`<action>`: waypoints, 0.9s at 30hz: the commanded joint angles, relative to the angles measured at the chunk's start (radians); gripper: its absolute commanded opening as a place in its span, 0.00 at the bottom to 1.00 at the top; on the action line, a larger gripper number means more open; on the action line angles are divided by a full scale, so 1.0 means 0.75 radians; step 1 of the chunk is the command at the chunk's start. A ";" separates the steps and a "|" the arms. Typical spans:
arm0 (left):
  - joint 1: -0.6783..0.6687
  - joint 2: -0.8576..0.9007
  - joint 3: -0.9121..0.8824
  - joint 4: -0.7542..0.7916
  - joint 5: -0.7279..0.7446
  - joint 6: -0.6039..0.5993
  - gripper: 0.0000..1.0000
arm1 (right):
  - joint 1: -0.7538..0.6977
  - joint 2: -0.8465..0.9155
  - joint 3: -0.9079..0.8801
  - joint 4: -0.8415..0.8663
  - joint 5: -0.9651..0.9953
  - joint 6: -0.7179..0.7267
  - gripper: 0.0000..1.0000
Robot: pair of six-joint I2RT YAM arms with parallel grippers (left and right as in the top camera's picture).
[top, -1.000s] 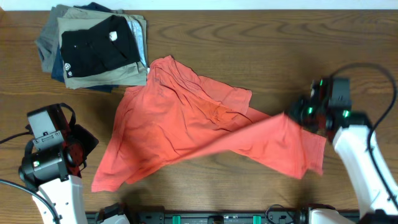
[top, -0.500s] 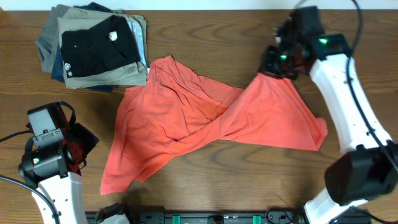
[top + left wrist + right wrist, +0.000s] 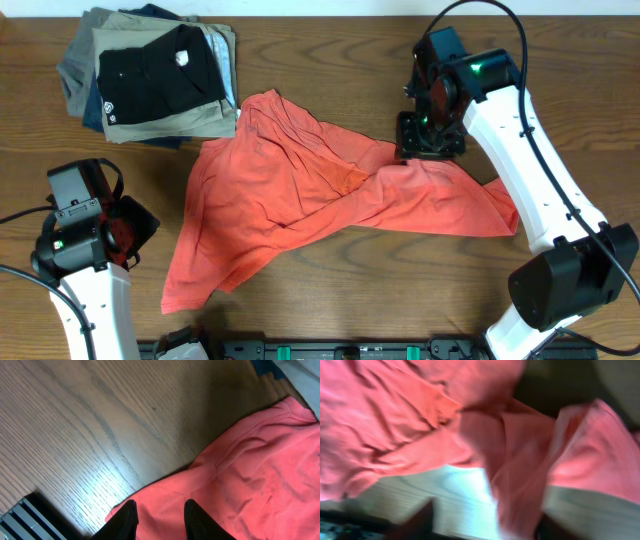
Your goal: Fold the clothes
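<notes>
Overhead view: a coral-red T-shirt is seen spread in rumpled folds across the middle of the wooden bench. One part is drawn out to the right in a long flap, and the lower left corner lies near the front edge. A stack of folded garments, topped by a black one with a white tag, is set at the far left corner, just beside the shirt's upper edge. The right hand hangs above the upper edge of the right flap, well out over the bench. In the right wrist view, which is badly blurred, its fingers are made out as set apart, with a loose fold of red cloth between them and nothing pinched. In the left wrist view the left hand is spread, its two dark fingers held above the shirt's hem near bare wood, and nothing is gripped.
</notes>
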 commanded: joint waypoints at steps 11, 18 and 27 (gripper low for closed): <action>0.006 0.005 0.016 -0.008 0.027 -0.007 0.33 | -0.039 0.010 -0.006 -0.014 0.396 0.078 0.99; 0.006 0.005 0.016 -0.009 0.034 -0.007 0.45 | -0.121 0.010 -0.150 0.079 0.402 0.075 0.99; 0.006 0.005 0.016 -0.009 0.067 -0.007 0.63 | -0.256 0.011 -0.496 0.413 0.297 0.074 0.99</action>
